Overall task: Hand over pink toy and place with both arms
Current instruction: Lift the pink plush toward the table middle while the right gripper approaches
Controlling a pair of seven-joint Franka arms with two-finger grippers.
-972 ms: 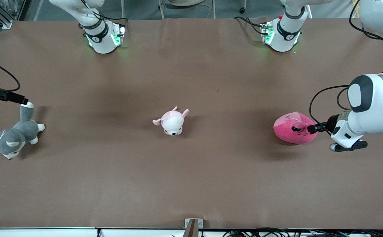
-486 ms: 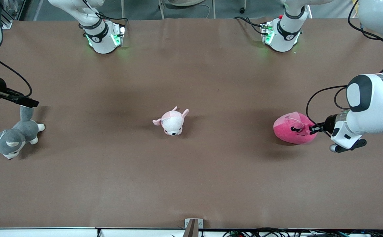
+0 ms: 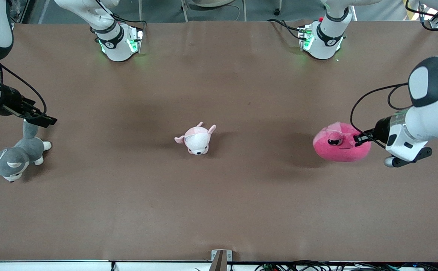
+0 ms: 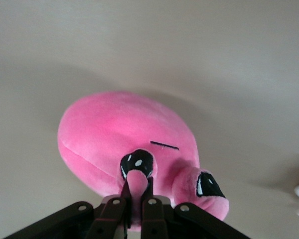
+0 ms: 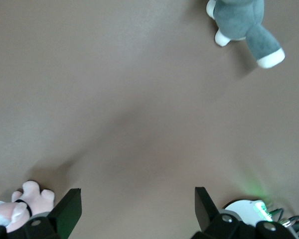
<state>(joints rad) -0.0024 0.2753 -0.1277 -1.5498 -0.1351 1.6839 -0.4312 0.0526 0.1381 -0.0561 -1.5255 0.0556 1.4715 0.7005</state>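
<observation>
Pinching a fold of plush by one droopy eye, my left gripper [image 3: 357, 139] has the pink toy [image 3: 340, 143] clamped at the left arm's end of the table. In the left wrist view the fingers [image 4: 139, 209] are squeezed together on that small pink nub, and the body of the toy [image 4: 124, 142] hangs straight out ahead of the fingertips; its shadow on the table suggests it is up off the surface, though I can't be certain.

My right gripper [image 3: 44, 119] is over the tail of the grey husky plush [image 3: 15, 158] at the right arm's end, jaws wide apart and holding nothing; the right wrist view shows both fingers [image 5: 70, 211] spread over bare table [image 5: 139, 99].

What the handover turns on: the toy's long axis runs along the table's length, its free rounded end pointing away from my left hand toward the right arm. The two grippers are well apart, with the small pale pink puppy plush [image 3: 197, 139] between them. I judge both arms must close toward the middle, well above that puppy.
</observation>
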